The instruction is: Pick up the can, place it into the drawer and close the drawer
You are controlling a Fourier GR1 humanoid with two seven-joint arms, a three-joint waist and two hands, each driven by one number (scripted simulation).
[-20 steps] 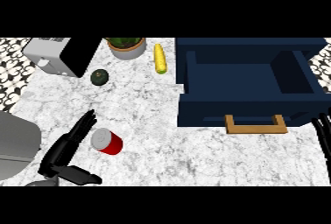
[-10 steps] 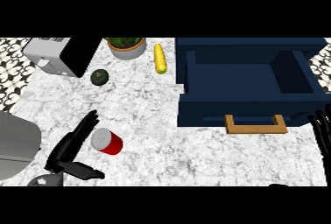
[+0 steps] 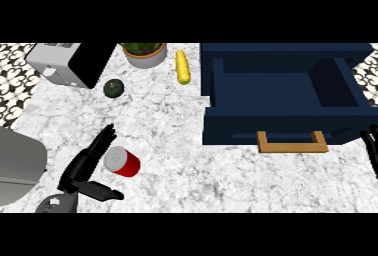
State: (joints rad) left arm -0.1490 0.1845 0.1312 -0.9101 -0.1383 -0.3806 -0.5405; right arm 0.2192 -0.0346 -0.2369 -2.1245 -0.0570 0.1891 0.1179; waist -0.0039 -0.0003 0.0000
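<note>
left robot hand (image 3: 87, 162) open beside the red can (image 3: 122, 161), fingers straight along its left side, thumb spread below it, nothing held. the can stands upright on the counter (image 3: 192, 170), well apart from the open drawer (image 3: 284, 95). risk: the can may tip over as the fingers close. right robot hand (image 3: 370, 150): fingertips only, state unclear.

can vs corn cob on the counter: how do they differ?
The can is red with a silvery top; the corn is yellow. The can is short and stout, the corn long and slim. The can sits beside the left robot hand; the corn lies far off, near the drawer. Both rest on the counter.
</note>
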